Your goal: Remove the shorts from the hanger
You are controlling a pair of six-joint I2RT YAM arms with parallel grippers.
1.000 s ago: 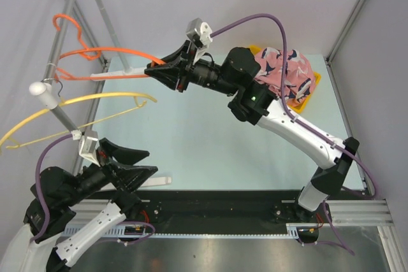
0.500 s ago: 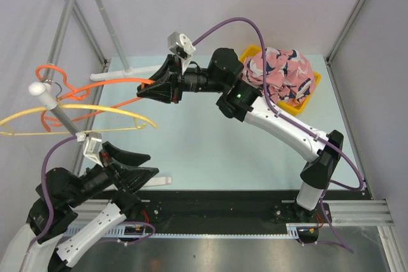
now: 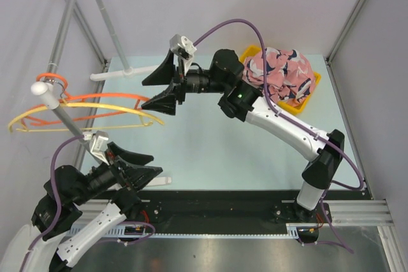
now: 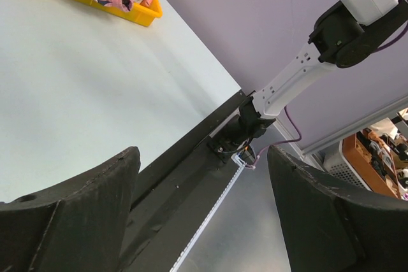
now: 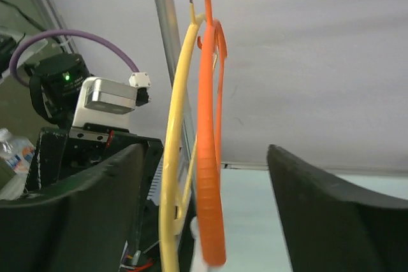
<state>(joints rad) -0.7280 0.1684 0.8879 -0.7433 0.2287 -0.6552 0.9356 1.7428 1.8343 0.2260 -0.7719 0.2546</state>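
- Shorts (image 3: 284, 74), the pink shark-print pair, lie heaped in the yellow bin (image 3: 252, 49) at the table's far right corner, well apart from both hangers; no plain navy pair can be made out.
- Right gripper (image 3: 145, 97) has just let go: its jaws are now spread wide, and the orange hanger (image 3: 95, 98) it carried hangs bare on the rack pole (image 3: 57, 109) beside the yellow hanger (image 3: 83, 107).
- Left gripper (image 3: 156, 164) is spread too, holding nothing.
- With both hangers bare, the task looks done.

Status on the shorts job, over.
Left pincer open, low, empty. Right pincer open at end of orange hanger. Pink shorts in yellow bin; orange hanger and yellow hanger bare. No obstruction seen.
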